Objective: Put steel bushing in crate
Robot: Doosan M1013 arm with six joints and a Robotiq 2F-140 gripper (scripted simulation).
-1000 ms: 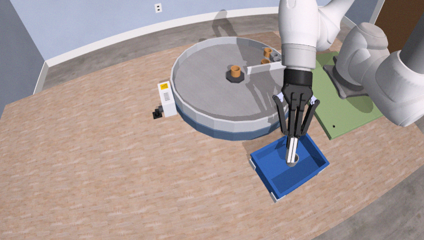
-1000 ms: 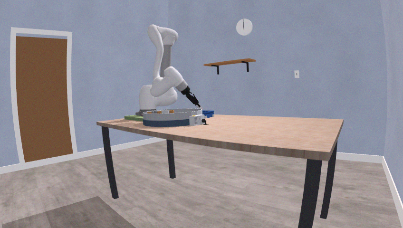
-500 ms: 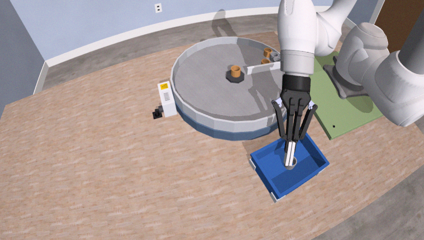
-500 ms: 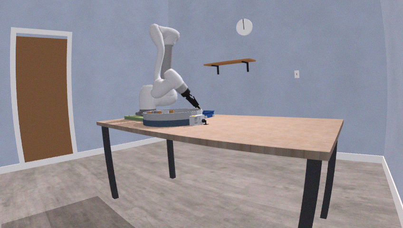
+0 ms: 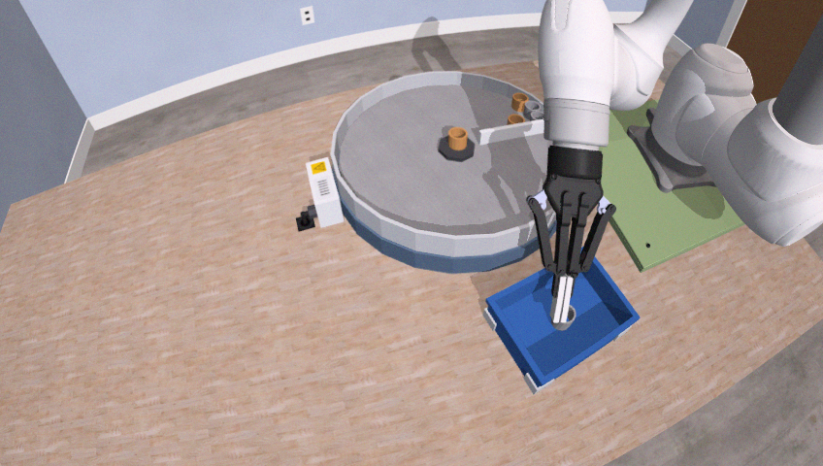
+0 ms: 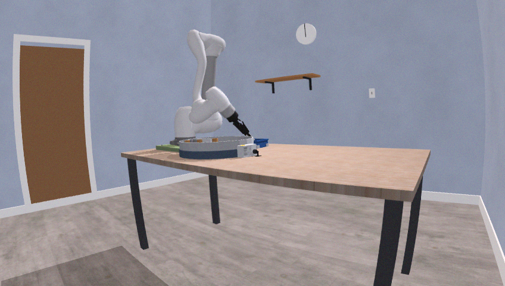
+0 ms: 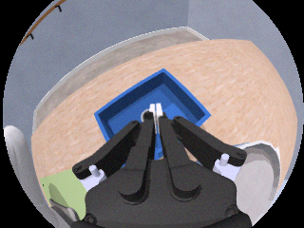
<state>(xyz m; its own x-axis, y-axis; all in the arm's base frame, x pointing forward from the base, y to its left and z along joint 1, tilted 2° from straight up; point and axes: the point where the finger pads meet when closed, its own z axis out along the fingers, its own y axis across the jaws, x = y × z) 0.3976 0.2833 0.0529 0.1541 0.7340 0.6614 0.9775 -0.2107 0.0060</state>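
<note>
A blue crate sits on the wooden bench directly below the gripper, holding a single steel bushing, a short grey ring standing upright with its bore facing up. The gripper's pale fingertips are nearly together with a narrow gap, their ends at the bushing's rim and seemingly dipping into its bore; they are nearly closed, with the thin steel wall apparently pinched between them. In the wrist view the nearly closed tips hang over the crate's floor, the bushing mostly hidden behind them.

Behind the gripper lies the round grey turning table with its raised rim and blue skirt. A brown bushing stands on a dark hexagonal hub at its centre. Beyond a white divider bar, two more brown bushings and a grey one cluster near the far rim, close to the arm's white forearm. A white control box stands against the turning table's side, well apart from the gripper. The arm's foot rests on a green base plate just beside the crate.
</note>
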